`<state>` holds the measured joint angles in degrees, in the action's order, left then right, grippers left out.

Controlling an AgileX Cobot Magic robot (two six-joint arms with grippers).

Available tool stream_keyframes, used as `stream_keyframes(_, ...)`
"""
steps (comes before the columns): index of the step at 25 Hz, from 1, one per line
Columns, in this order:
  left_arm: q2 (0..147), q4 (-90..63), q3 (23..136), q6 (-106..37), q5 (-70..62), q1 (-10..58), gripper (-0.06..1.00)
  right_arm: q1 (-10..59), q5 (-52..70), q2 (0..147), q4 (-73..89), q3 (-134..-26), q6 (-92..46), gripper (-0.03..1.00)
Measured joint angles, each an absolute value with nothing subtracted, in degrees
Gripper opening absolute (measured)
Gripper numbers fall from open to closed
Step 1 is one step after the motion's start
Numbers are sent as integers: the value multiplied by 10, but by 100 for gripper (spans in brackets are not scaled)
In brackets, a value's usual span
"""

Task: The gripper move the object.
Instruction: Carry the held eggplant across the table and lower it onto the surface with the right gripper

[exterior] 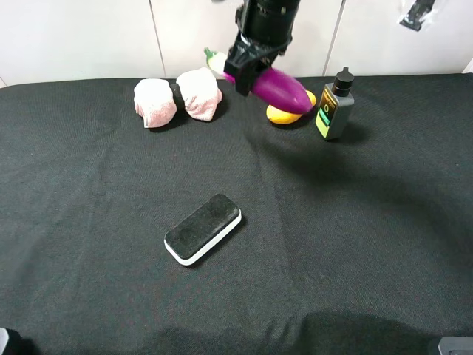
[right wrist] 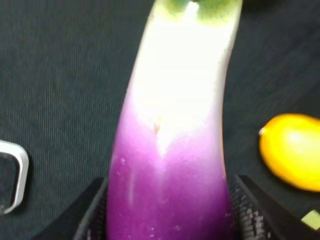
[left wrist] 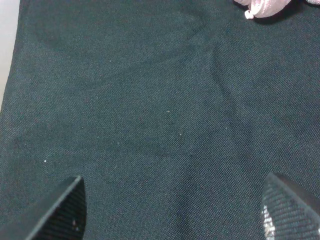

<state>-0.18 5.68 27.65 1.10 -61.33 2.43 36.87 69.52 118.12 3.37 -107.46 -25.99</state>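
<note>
Overhead first: shows the right gripper (exterior: 247, 74) reaching in from the far side, jaws pinching the eggplant (exterior: 279, 89) across its purple body, green stem end turned toward the wall. Appears to hold it lifted clear of the tabletop (exterior: 89, 222), probably to carry it over the neighbours rather than shove through them. Hangs it in front of the yellow mango (exterior: 292, 113), half hiding that fruit, with a dark bottle (exterior: 334, 111) just beside on the right and two pink cloth bundles (exterior: 177, 98) near on the left. Leaves the black-topped eraser (exterior: 203, 229) well apart toward the front, amid open tabletop fit for a set-down; cannot tell the intended spot. Next, from the left wrist: looks down on bare dark tabletop (left wrist: 150, 100) between the two tips of the left gripper (left wrist: 177, 212), jaws spread wide and holding nothing, a scrap of pink cloth (left wrist: 265, 6) at the frame's edge; reads as parked out of the way. Last, from the right wrist: confirms the grasp, black fingers (right wrist: 95, 215) pressed to both flanks of the eggplant (right wrist: 170, 150) on the purple part, short of the white neck. Seems a sensible hold, given glossy skin tapering toward the green cap and likely to slip if pinched there. Catches the mango (right wrist: 292, 150) near, down on the tabletop, apart from the load.
</note>
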Motion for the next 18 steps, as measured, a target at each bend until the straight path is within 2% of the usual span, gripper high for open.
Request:
stream_keyframes(10, -2, 57, 276, 11, -613, 24, 71, 371, 697, 1179, 34, -1086, -252, 38)
stream_keyframes(18, -2, 57, 276, 11, -613, 24, 71, 406, 698, 1179, 34, -1086, -250, 38)
